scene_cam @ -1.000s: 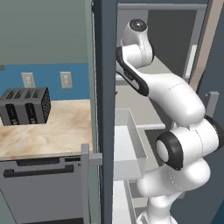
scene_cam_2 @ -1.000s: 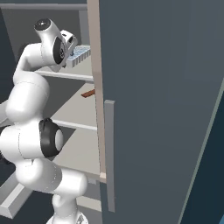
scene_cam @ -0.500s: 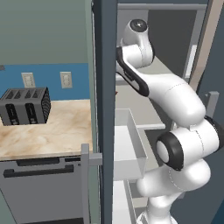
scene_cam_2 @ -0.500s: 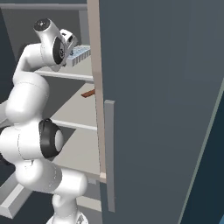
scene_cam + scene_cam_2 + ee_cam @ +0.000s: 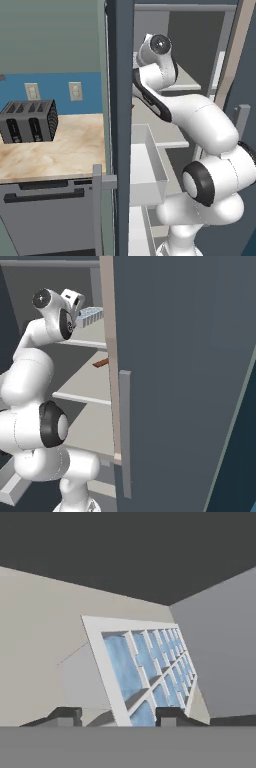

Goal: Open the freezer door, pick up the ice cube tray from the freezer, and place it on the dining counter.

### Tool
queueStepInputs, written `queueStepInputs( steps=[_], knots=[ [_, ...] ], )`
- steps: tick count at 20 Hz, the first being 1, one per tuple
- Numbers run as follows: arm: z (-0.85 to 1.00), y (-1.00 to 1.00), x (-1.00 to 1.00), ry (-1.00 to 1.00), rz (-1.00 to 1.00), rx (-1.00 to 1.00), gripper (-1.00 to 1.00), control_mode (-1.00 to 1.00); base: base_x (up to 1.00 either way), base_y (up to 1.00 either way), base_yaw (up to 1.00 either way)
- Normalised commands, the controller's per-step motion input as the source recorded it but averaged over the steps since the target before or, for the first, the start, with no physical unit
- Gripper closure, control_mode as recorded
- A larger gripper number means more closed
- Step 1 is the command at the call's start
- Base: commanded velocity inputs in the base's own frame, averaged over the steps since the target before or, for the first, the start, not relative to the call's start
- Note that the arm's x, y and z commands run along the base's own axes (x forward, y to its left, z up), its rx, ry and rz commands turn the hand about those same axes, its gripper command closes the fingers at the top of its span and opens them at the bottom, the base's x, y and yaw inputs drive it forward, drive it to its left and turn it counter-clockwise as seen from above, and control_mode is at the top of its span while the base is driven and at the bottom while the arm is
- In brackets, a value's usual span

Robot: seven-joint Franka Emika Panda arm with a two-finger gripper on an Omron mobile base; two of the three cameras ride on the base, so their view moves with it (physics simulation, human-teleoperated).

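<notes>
Gripper (image 5: 116, 714) straddles the ice cube tray (image 5: 146, 672) edge, grip unclear; brown bar (image 5: 100, 363) lies on the shelf below.

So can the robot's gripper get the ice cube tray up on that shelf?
Probably yes. The freezer door stands open, and in the hand view the gripper sits right at the ice cube tray, one fingertip on each side of its near edge.

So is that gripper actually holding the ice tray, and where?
Cannot tell yet. The gripper straddles the near rim of the ice cube tray, one fingertip on each side, but contact isn't visible.
</notes>
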Motion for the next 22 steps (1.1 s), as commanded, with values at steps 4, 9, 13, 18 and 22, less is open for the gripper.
queueStepInputs(
  steps=[4,9,13,18,22],
  knots=[
    [0.00,0.00,-0.03,-0.27,0.00,-0.02,1.00,-1.00,0.00,0.00,0.00],
    [0.04,0.00,-0.01,-0.20,0.00,0.00,1.00,-1.00,0.00,0.00,0.00],
    [0.28,0.00,-0.08,-0.08,0.00,0.00,1.00,-1.00,0.00,0.00,0.00],
    [0.28,0.00,-0.21,0.00,0.00,0.00,1.00,-1.00,0.00,0.00,0.00],
    [0.13,0.00,-0.43,0.00,0.00,0.00,1.00,-1.00,0.00,0.00,0.00]
  ],
)
